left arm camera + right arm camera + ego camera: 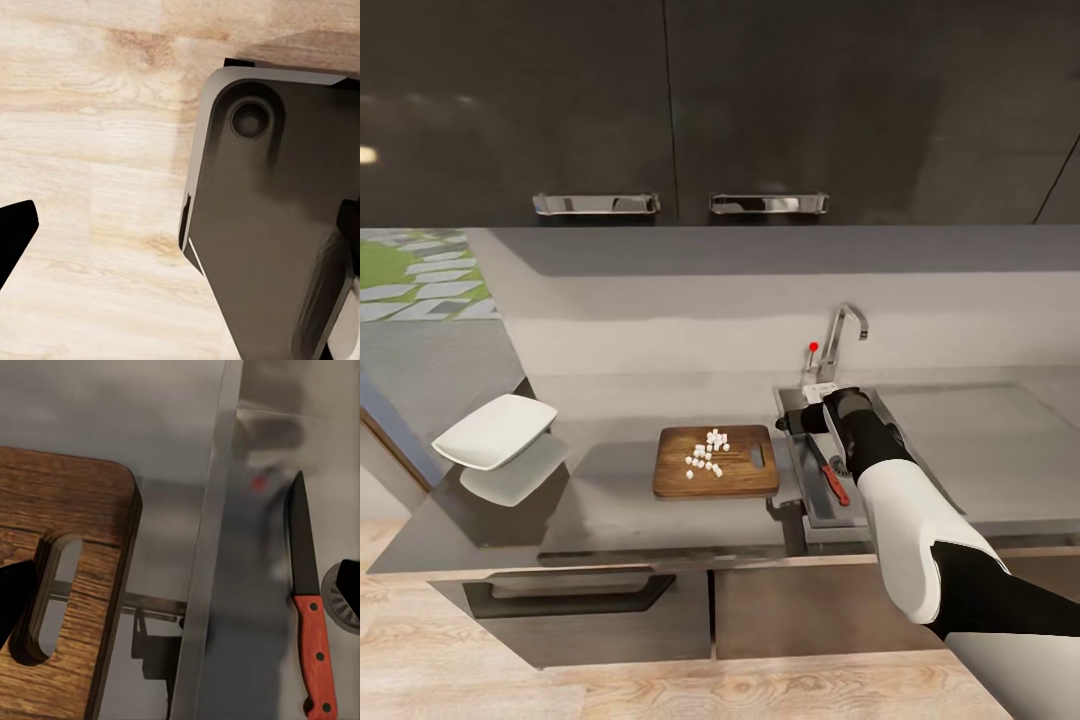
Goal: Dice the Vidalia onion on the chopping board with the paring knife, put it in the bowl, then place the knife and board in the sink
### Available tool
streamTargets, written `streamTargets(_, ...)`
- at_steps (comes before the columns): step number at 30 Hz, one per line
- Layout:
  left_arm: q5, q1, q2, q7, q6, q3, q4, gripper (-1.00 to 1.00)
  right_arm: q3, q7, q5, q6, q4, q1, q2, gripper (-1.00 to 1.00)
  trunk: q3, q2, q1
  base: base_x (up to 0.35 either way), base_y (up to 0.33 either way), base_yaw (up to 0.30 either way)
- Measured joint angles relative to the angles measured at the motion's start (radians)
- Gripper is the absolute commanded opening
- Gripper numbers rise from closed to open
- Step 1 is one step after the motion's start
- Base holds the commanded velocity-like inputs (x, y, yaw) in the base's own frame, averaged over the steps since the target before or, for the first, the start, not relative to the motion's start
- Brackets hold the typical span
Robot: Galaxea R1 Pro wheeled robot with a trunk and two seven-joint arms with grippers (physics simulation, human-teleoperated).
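Red-handled paring knife [307, 600] lying in the grey recessed sink [812, 495].
Its dark blade points toward the frame's top, handle toward the bottom, between my right jaws [180, 592], spread wide and empty; brown wood-grain chopping board [715, 461] lies lower left.

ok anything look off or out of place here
Yes: the knife already lies in the sink, yet the diced onion still sits on the chopping board, none of it in the bowl at the counter's left end.
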Motion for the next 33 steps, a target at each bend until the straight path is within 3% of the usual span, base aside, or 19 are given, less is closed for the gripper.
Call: streamTargets(33, 0.0, 0.0, 0.0, -0.001, 0.0, -0.001, 0.0, 1.0, 0.0, 0.001, 0.0, 0.0, 0.004, 0.0, 0.0, 1.0, -0.024, 0.0, 0.0, 0.0, 0.015, 0.0)
